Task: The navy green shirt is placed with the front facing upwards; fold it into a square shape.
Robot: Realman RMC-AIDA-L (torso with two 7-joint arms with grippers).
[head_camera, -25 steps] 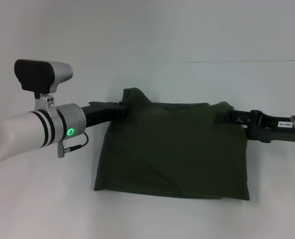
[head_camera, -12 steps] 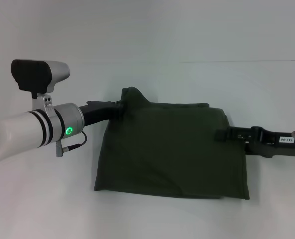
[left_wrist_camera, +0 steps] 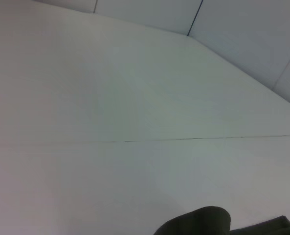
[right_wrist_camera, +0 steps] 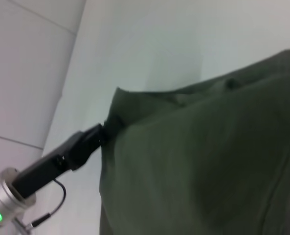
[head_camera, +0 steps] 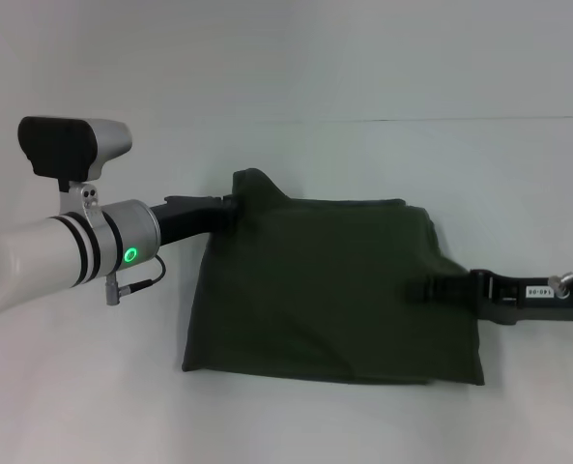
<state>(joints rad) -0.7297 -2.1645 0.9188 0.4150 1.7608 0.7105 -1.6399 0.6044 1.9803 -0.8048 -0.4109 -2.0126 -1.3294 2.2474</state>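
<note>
- Right claw (head_camera: 423, 289) lower along the right edge of the navy green shirt (head_camera: 329, 290) than a second ago, arm drawn back toward the right; pressed onto the cloth, spread or pressed together impossible to tell.
- Left claw (head_camera: 230, 205) unmoved at the far-left corner, pinching the raised peak of cloth.
- Shirt folded into a rough rectangle, lying flat mid-desk (head_camera: 296, 77).
- Right wrist view alone: left claw (right_wrist_camera: 104, 133) gripping the shirt (right_wrist_camera: 198, 161) corner.
- Left wrist view: bare desk (left_wrist_camera: 135, 98), only a scrap of cloth (left_wrist_camera: 203, 223).
</note>
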